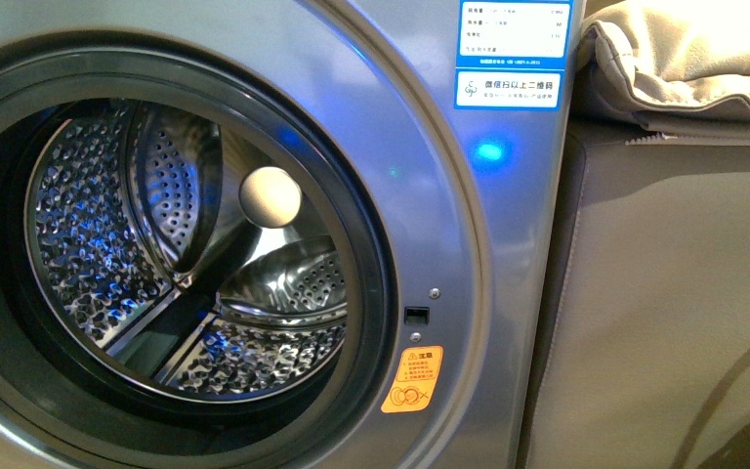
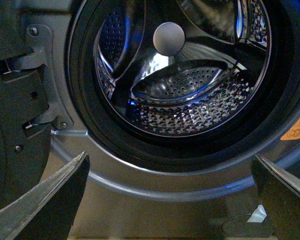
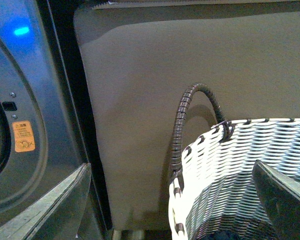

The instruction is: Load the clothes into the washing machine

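Front view, washing machine point(image 1: 469, 244): you face the silver-grey front at close range, its round porthole filling the left of the picture.
Front view, drum point(image 1: 107, 244): perforated steel, lit blue in places, with a pale round knob point(image 1: 270, 196) at the back.
Front view, markings: an orange warning sticker point(image 1: 411, 379) sits just beside the dark rubber rim point(image 1: 376, 283); blue-white labels point(image 1: 510, 59) are high on the panel, with a blue light point(image 1: 489, 151) glowing below them.
Front view, right of the machine: a plain beige panel point(image 1: 674, 293) stands with beige padded fabric point(image 1: 684, 49) folded on top.
Front view, arms: neither is in view here.
Left wrist view, left gripper point(image 2: 169, 155): you have its jaws spread wide and holding nothing, pointed at the porthole's lower rim.
Left wrist view, surroundings: the drum lies straight ahead, and the door hinge point(image 2: 35, 85) is bolted to the side of the opening.
Right wrist view, right gripper point(image 3: 171, 164): spread wide, empty, above a white woven basket point(image 3: 230, 165) with a dark looped handle point(image 3: 182, 125).
Right wrist view, clothes point(image 3: 224, 235): only a dark sliver deep in the basket; you cannot tell more.
Right wrist view, machine: its front edge and sticker show beside the beige panel.
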Controlling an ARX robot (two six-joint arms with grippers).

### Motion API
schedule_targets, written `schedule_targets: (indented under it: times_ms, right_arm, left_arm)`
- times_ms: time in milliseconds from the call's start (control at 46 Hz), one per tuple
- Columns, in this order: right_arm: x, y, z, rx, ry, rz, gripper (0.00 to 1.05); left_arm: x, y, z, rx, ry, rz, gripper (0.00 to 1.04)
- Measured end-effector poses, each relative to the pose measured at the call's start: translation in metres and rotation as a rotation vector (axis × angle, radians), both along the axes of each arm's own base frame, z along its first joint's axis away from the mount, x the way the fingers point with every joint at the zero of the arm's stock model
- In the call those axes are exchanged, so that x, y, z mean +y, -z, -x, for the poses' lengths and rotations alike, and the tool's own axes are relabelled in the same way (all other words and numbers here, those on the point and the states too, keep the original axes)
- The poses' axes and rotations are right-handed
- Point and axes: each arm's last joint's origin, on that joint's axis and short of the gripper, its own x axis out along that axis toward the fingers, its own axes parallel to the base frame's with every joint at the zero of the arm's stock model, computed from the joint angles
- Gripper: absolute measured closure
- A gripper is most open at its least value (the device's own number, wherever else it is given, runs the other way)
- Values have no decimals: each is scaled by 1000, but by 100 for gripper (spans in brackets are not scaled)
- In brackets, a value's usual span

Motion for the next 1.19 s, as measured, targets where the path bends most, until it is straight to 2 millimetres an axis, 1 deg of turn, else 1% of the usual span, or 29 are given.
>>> schedule_targets:
  times_ms: [1064, 1108, 1129, 1195]
  right_arm:
    - [0, 0, 0, 0, 0, 0, 8]
    - [-1, -2, 0, -22, -61, -7, 8]
    - [-1, -4, -1, -39, -134, -10, 8]
    - [-4, -6, 0, -55, -216, -8, 8]
  left_arm:
    - [0, 0, 0, 0, 0, 0, 7]
    - [0, 0, 0, 0, 0, 0, 7]
    - [0, 0, 0, 0, 0, 0, 7]
    - [0, 0, 0, 0, 0, 0, 7]
